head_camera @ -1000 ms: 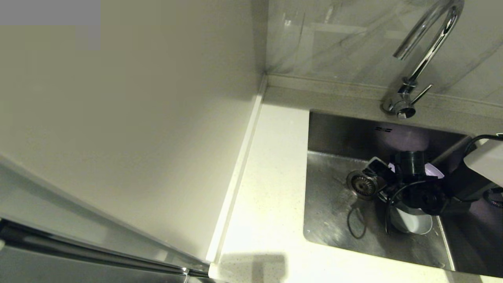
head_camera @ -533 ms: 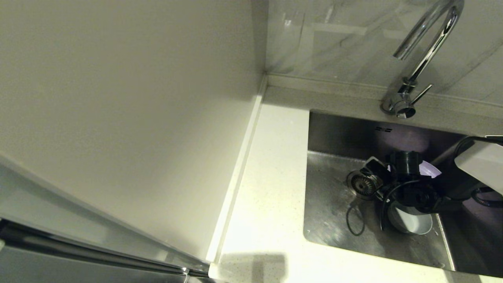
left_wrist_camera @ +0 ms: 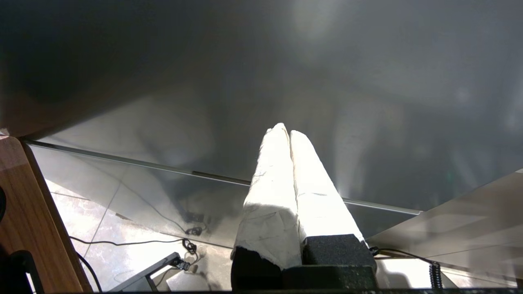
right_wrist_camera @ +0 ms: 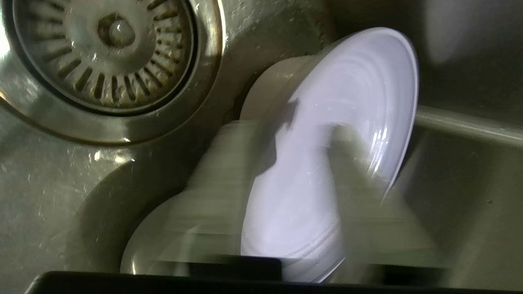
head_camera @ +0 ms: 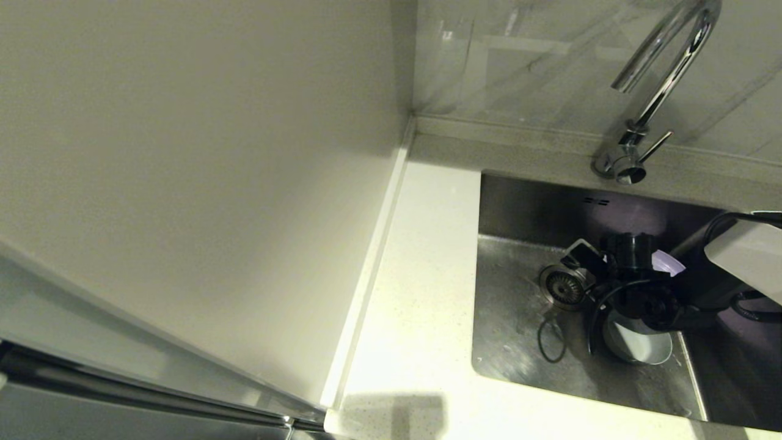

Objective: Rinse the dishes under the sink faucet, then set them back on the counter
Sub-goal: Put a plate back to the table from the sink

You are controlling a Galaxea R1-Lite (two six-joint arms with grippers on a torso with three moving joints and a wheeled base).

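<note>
Compared with a second ago, the right gripper (head_camera: 602,287) is sitting a little further toward the drain side of the rectangular stainless steel sink (head_camera: 519,318), and its black wrist is covering more of the round lilac plate (head_camera: 667,261), of which only a sliver is showing in the head view. In the right wrist view the fingers (right_wrist_camera: 220,179) are blurring on either side of the plate's (right_wrist_camera: 327,134) rim; whether they are pinching it cannot be told. The plate is standing tilted on edge on the sink floor, just beside the round drain strainer (right_wrist_camera: 106,53), with a pale cup-like shape (right_wrist_camera: 269,90) behind it. The small pale blue-white bowl (head_camera: 638,345) is lying in the basin below the wrist, near the front wall. Open floor is lying left of the strainer (head_camera: 563,286), up to the sink's left wall. The tall chrome gooseneck faucet (head_camera: 657,85) is arching over the back rim. The smooth white speckled counter (head_camera: 415,293) is running along the left edge. The left gripper (left_wrist_camera: 288,139) is hanging parked away from the sink, its white fingers pressed together.
</note>
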